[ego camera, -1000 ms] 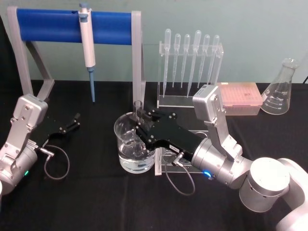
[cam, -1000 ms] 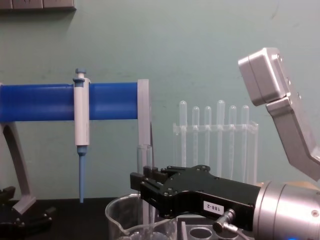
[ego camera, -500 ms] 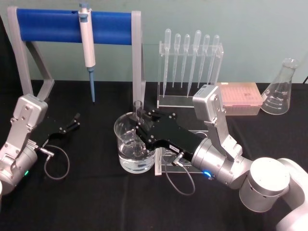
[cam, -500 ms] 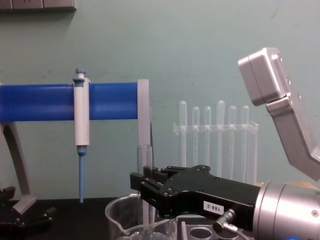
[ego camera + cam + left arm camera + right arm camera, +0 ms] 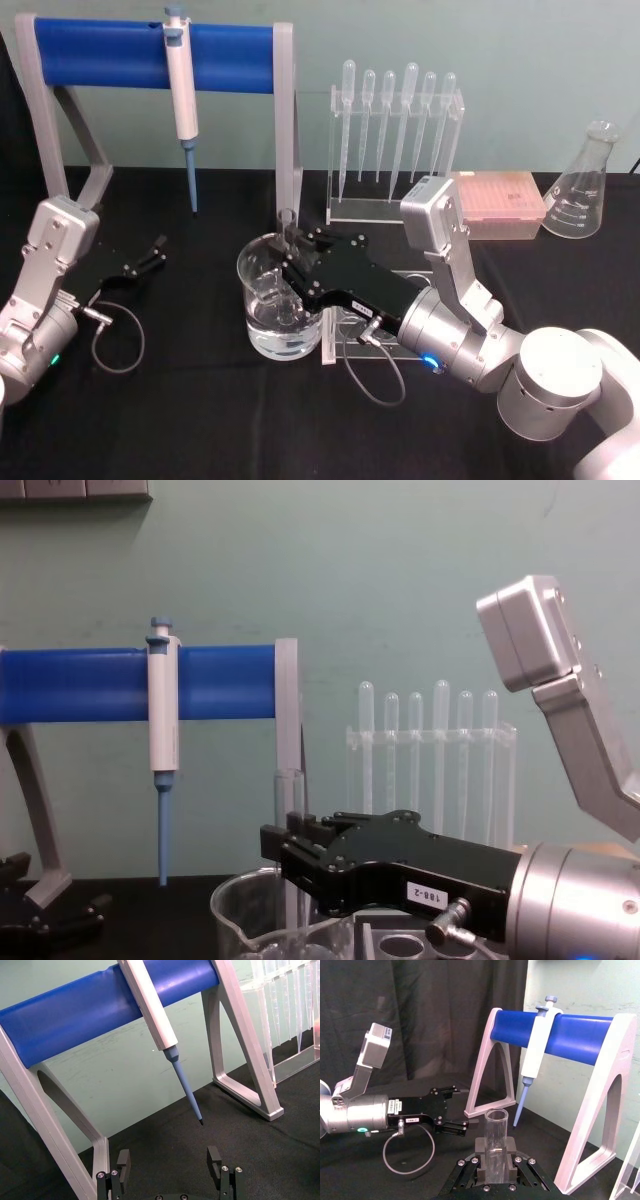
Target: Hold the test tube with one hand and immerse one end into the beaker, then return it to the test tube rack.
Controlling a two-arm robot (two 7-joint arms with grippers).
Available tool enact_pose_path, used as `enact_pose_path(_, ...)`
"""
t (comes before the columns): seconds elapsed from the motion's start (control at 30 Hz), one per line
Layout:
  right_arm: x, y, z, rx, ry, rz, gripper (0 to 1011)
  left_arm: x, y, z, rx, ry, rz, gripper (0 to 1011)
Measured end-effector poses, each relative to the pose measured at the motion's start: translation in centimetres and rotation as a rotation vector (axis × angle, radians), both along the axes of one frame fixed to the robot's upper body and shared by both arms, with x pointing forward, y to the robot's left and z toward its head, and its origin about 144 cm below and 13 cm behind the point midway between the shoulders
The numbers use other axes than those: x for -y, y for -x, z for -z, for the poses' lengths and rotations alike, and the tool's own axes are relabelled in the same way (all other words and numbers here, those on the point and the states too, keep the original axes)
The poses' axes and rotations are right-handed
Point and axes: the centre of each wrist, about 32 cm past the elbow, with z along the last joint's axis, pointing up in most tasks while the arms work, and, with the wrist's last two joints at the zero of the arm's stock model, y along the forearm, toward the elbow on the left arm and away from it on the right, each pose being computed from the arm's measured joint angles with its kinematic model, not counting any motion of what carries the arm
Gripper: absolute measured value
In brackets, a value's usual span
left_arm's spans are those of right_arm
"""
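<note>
Right end effector point(image 5: 291, 243) on half-hidden test tube point(image 5: 496, 1130)

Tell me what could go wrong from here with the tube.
The right tool holds the test tube upright near the back rim of the beaker; a tilted lift could knock glass on glass.
The test tube rack sits close beside the beaker, under the wrist; a low swing toward it might bump the beaker and spill its liquid.
The left tool lies parked far to the left.
</note>
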Motion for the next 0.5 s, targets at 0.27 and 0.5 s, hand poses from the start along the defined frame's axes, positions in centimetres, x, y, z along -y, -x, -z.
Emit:
enact_pose_path(0.27,0.0,0.0,0.0,0.0,0.0,0.0,224,0.0,0.0,0.0,0.0,0.0,0.0,1000)
enact_pose_path(0.5,0.0,0.0,0.0,0.0,0.0,0.0,224,0.0,0.0,0.0,0.0,0.0,0.0,1000)
